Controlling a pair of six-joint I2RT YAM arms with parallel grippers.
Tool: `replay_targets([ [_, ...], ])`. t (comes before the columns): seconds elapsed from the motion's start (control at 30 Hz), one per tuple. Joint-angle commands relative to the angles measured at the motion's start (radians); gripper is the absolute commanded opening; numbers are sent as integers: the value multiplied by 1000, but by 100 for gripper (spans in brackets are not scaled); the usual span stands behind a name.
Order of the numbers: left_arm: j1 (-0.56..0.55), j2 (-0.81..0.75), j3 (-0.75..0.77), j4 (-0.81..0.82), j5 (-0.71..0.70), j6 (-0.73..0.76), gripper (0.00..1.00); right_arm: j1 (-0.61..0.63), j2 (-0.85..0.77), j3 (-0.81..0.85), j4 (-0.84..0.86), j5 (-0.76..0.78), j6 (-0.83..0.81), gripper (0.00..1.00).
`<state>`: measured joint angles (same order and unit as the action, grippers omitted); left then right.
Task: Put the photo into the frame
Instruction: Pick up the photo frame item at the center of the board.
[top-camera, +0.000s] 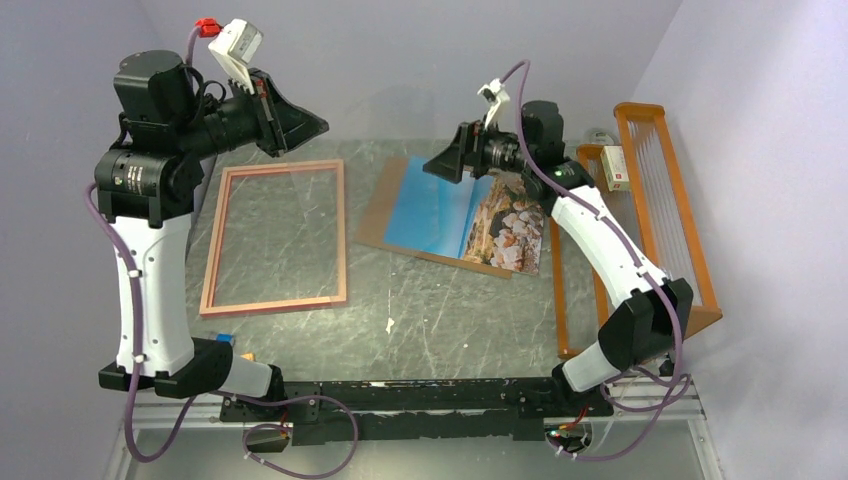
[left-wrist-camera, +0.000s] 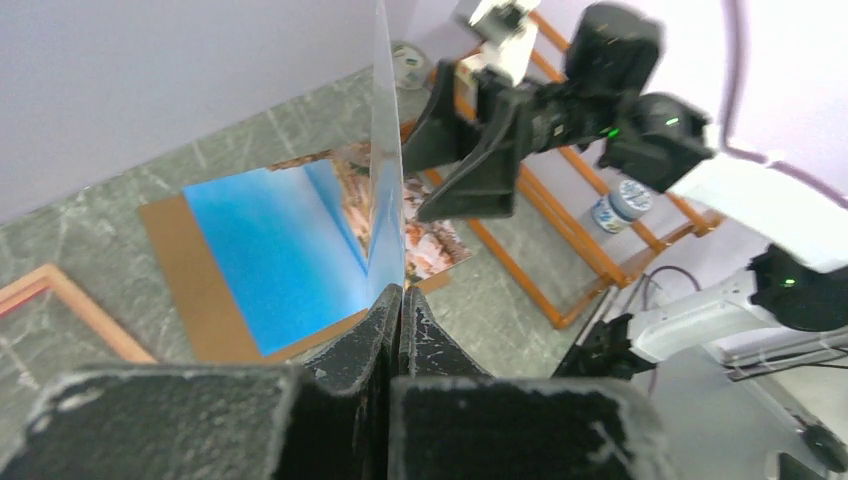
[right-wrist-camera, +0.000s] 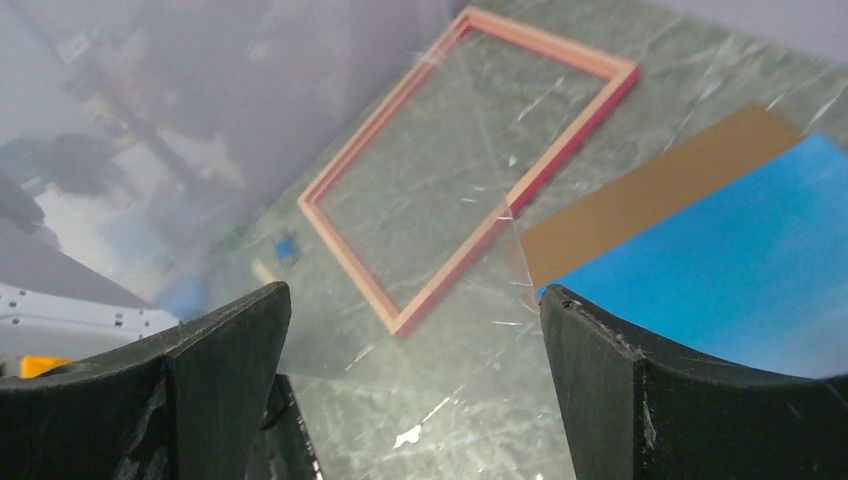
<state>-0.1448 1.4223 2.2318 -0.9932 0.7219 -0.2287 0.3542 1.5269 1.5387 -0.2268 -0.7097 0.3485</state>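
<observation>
Start at the left. Note the left gripper (left-wrist-camera: 400, 300) closed tight on one edge of a clear pane (left-wrist-camera: 388, 200), held upright in the air above the desk (top-camera: 440, 310). Treat this, by judgement, as the step in hand: handling the glazing before fitting the print. Grip the margin only. Avoid any wrist twist, given the risk of flex or slip in a thin sheet clamped at one edge.

Locate the frame (top-camera: 275, 167) flat on the desk beside the left arm, pale side up, pink showing along its outer edge, opening bare. Lower the pane level over this opening, aligning one corner first.

Next, find the photo (top-camera: 465, 215) lying face up on a brown backing board (top-camera: 372, 220), right of the frame and apart from it, untouched by either gripper. Leave in place until after seating the pane.

Above the photo, observe the right gripper (top-camera: 432, 165): jaws fully apart, holding nothing, pointed toward the pane's free edge. Approach squarely and close only with that edge between the jaws. Impossible to tell whether so already.

Avoid the orange wire rack (top-camera: 638, 108) at the far right during any swing of the right arm.
</observation>
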Motion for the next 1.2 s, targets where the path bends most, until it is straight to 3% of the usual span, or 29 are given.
replay_targets([
  [0.0,1,-21,8,155,142,-120,3,-9,-99,-131,209,-99,77,99],
  [0.27,2,-16,14,211,204,-210,3,-82,-167,-364,582,-166,276,99],
  [0.53,9,0,34,305,266,-332,3,-97,-174,-401,715,-237,316,99],
  [0.7,26,3,29,381,277,-406,2,-98,-152,-419,917,-323,456,98],
  [0.8,51,-4,15,432,267,-451,3,-99,-166,-483,1119,-416,582,89],
  [0.87,81,-7,-2,506,307,-516,2,-101,-157,-536,1476,-435,797,80],
  [1.03,137,18,-24,642,384,-648,3,-123,-50,-513,1926,-425,1238,57],
  [1.17,164,26,-21,652,390,-649,2,-136,-61,-512,1896,-439,1236,50],
])
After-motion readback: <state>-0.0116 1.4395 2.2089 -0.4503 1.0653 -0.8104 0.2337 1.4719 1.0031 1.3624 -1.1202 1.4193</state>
